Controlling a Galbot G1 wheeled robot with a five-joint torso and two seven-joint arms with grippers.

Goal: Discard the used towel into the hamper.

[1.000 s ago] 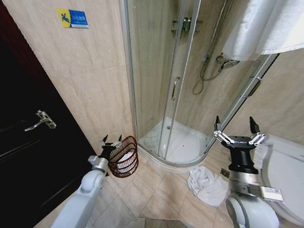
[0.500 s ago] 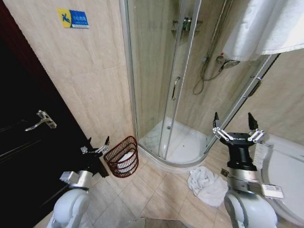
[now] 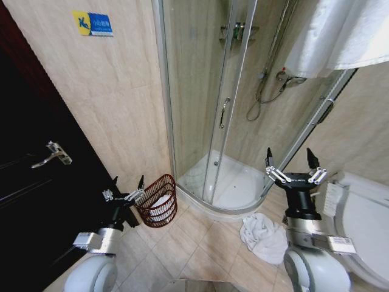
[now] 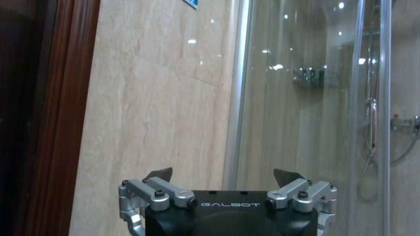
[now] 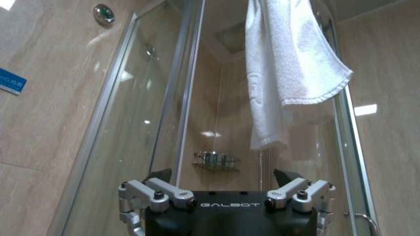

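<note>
Standing on the tiled floor [image 3: 182, 255] by the shower's curved edge [image 3: 213, 205], the hamper [image 3: 157, 201] already has white cloth inside. The left gripper [image 3: 124, 187] is just beside its rim, fingers spread and empty. A crumpled white towel [image 3: 262, 236] lies on the floor between shower and toilet [image 3: 364, 219]. The right gripper [image 3: 290, 165] is raised above it, released, with bare tile between the two arms.

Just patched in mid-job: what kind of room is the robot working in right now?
A bathroom, most likely in a hotel or home. A glass shower enclosure with a shower hose stands ahead, a toilet sits at the robot's right, and a white towel lies crumpled on the tiled floor.
</note>
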